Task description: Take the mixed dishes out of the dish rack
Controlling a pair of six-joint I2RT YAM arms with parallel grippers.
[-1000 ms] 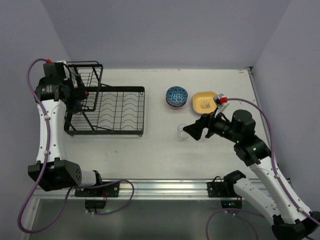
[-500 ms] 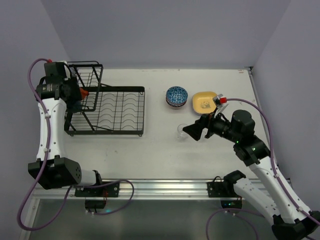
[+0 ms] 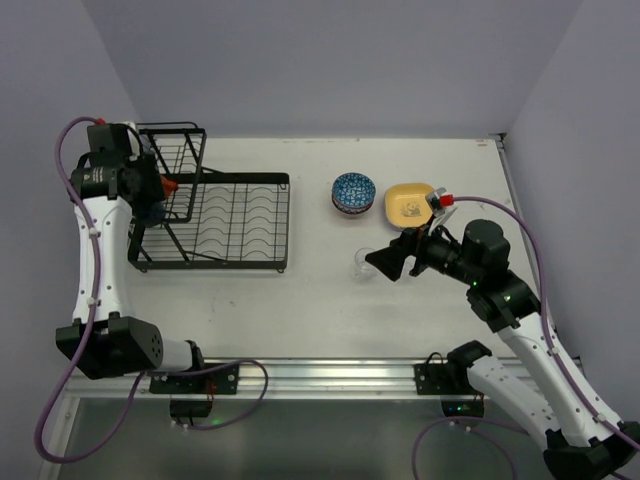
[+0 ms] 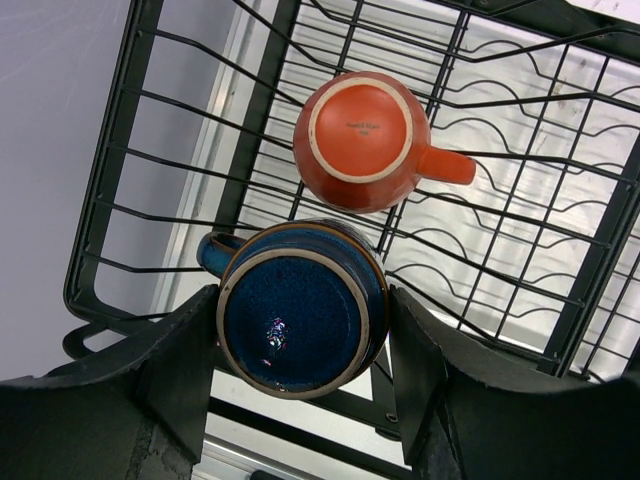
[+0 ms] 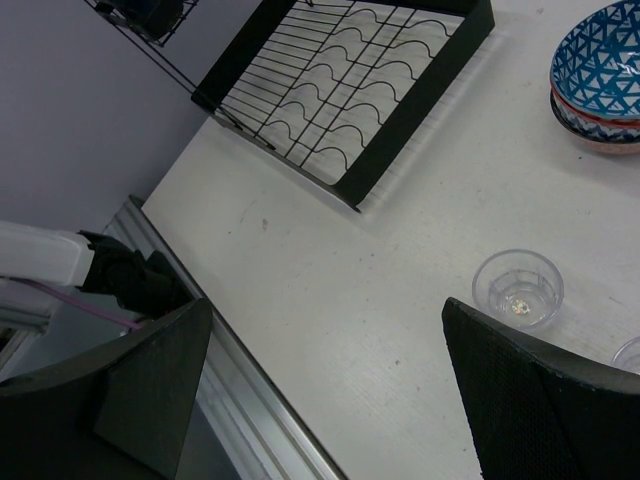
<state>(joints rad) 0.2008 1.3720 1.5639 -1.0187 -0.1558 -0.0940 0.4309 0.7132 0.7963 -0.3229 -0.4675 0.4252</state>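
Note:
The black wire dish rack [image 3: 284,228] stands at the table's left. In its raised basket an orange mug [image 4: 355,140] and a dark blue mug [image 4: 295,325] sit upside down. My left gripper [image 4: 300,295] reaches into the basket, and both its fingers press the sides of the dark mug. In the top view the left gripper [image 3: 150,200] is at the basket's left side, with the orange mug [image 3: 170,184] beside it. My right gripper [image 5: 325,305] is open and empty over the table, just right of a clear glass [image 5: 518,288], which also shows in the top view [image 3: 360,264].
A blue-white bowl [image 3: 353,192] stacked on another bowl and a yellow plate [image 3: 408,203] sit on the table at the back right. A second glass [image 5: 630,355] shows at the right wrist view's edge. The rack's flat slotted tray [image 5: 400,120] holds nothing.
My left gripper closed on the dark mug in the basket. The right arm has not moved.

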